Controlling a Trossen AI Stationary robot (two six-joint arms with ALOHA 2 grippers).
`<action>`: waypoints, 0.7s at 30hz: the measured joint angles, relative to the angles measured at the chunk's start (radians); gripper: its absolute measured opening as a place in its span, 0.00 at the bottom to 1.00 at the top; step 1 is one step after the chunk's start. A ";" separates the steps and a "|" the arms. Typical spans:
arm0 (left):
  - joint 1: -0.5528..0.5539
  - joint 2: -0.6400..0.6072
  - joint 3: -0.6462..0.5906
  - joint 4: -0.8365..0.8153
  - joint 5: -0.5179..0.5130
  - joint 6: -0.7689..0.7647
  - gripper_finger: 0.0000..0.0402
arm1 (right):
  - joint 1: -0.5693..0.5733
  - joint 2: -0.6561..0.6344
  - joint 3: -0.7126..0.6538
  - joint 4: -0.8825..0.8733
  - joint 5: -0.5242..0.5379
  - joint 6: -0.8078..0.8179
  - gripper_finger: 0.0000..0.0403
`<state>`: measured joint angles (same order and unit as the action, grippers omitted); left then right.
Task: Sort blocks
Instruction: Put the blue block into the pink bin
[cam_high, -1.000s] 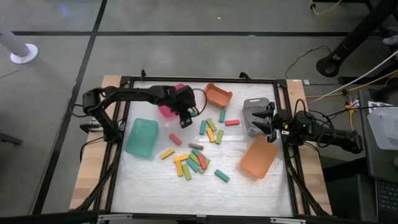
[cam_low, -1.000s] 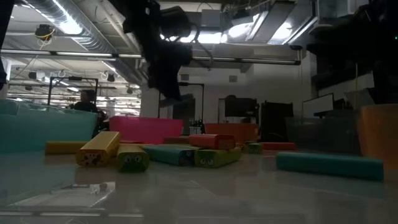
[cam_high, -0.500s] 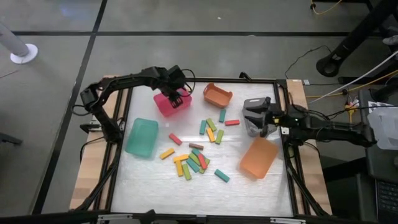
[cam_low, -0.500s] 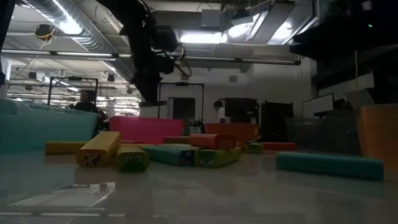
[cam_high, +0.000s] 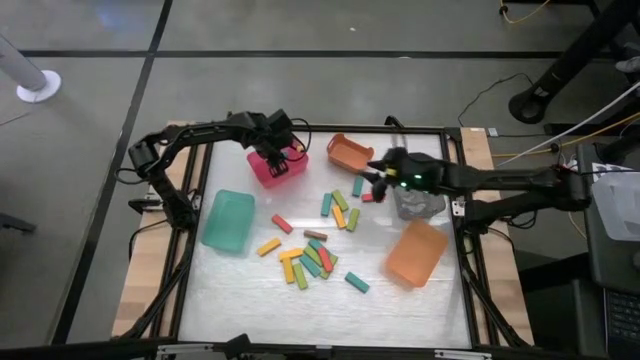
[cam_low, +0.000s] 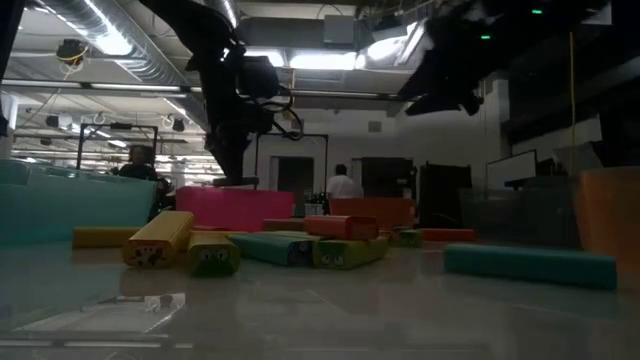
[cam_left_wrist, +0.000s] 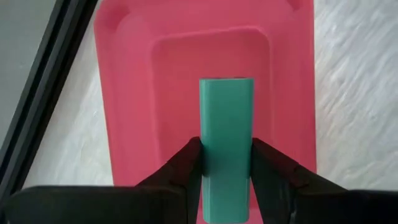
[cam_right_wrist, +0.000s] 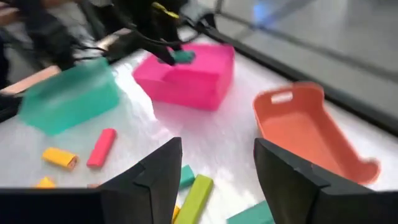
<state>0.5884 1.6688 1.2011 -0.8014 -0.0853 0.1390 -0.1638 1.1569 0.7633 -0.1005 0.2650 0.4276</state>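
My left gripper (cam_high: 281, 156) hangs over the pink bin (cam_high: 272, 172) at the table's far left, shut on a teal block (cam_left_wrist: 226, 137). My right gripper (cam_high: 374, 178) is open, reaching leftward above a red block (cam_high: 373, 197) and a teal block (cam_high: 357, 185), touching nothing; the right wrist view shows its open fingers (cam_right_wrist: 214, 180) above the table. Several more blocks (cam_high: 310, 255) in yellow, green, teal, red and brown lie flat mid-table. My left gripper pinches the teal block between its two fingers (cam_left_wrist: 186, 167), which bear on the block's long sides near one end (cam_left_wrist: 225, 180). It comes from above, the fingers pointing down across the level block. The block is lifted clear, its free end (cam_left_wrist: 226, 87) over the pink bin's floor.
A teal bin (cam_high: 228, 220) sits at the left, an orange bin (cam_high: 350, 152) at the far middle, a grey bin (cam_high: 415, 197) under the right arm, and another orange bin (cam_high: 415, 252) near the right. A black frame (cam_high: 320, 128) rims the table.
My left gripper has carried the teal block from beside the block cluster toward the far-left, ending over the pink bin. My right gripper has swung from over the grey bin toward the table's left, ending above the red and teal blocks near the orange bin.
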 joint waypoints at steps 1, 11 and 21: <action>0.000 0.000 -0.005 0.001 0.000 0.000 0.25 | 0.000 0.037 0.037 -0.038 0.006 0.034 0.50; 0.002 0.000 -0.016 0.025 0.000 0.024 0.25 | 0.000 0.368 0.310 -0.375 0.049 0.260 0.50; 0.001 0.000 -0.016 0.053 -0.045 0.070 0.41 | 0.000 0.494 0.341 -0.433 0.030 0.361 0.50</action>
<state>0.5896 1.6688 1.1854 -0.7480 -0.1298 0.2086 -0.1638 1.6511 1.1046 -0.5331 0.2954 0.7887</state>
